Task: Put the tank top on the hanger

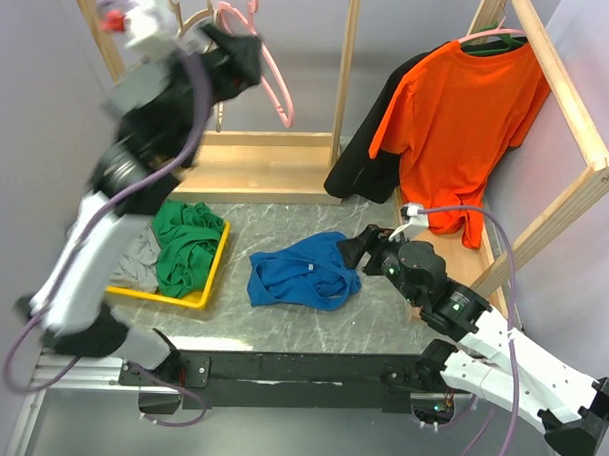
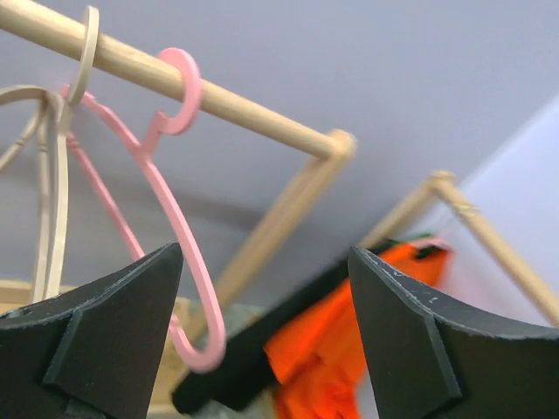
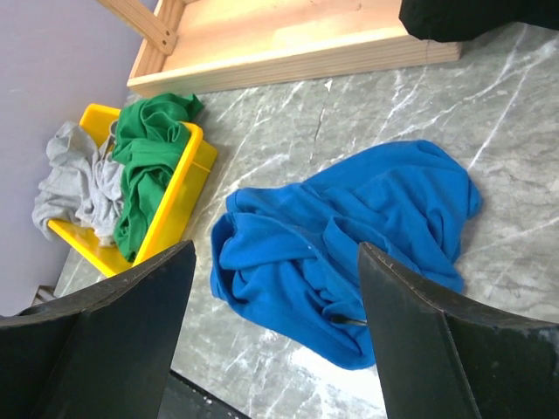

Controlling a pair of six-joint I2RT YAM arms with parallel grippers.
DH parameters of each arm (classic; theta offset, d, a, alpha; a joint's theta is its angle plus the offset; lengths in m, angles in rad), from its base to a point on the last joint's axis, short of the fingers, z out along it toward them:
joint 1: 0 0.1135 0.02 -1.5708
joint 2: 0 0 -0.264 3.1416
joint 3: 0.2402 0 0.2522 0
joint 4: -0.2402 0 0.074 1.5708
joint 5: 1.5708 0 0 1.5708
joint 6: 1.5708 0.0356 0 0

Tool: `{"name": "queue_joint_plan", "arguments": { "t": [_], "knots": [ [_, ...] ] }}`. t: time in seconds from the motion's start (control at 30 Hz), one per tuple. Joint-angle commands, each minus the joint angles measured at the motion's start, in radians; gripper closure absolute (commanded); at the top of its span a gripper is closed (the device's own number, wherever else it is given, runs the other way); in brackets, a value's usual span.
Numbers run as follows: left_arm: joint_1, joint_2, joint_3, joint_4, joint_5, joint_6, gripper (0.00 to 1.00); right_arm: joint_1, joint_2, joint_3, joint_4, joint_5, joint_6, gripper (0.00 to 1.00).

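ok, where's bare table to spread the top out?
Bare table between the tank top and the wooden rack base, and in front of it toward the base rail. Crowded: yellow tray left, right gripper right.

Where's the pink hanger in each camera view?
Top external: pink hanger upper middle, hanging on the wooden rack.
Left wrist: left of centre, hooked over the rack's top bar.
Right wrist: not in it.
Shared landmark: the wooden rack, seen in all three.
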Motion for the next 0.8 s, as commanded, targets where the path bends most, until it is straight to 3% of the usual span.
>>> {"name": "queue_joint_plan", "arguments": {
  "t": [0.0,0.4,0.77],
  "knots": [
    [0.001,0.225,0.152,-0.052,-0.202,0.155,0.16,-0.001,-0.038,0.04,-0.04,0.002,0.02,0.18],
    [0.018,0.428,0.246,-0.007,-0.265,0.238,0.17,-0.001,-0.073,0.006,-0.065,0.019,0.05,0.18],
    [0.022,0.437,0.206,-0.019,-0.302,0.238,0.29,-0.002,-0.078,-0.011,-0.064,0.012,0.047,0.17]
  ]
}}
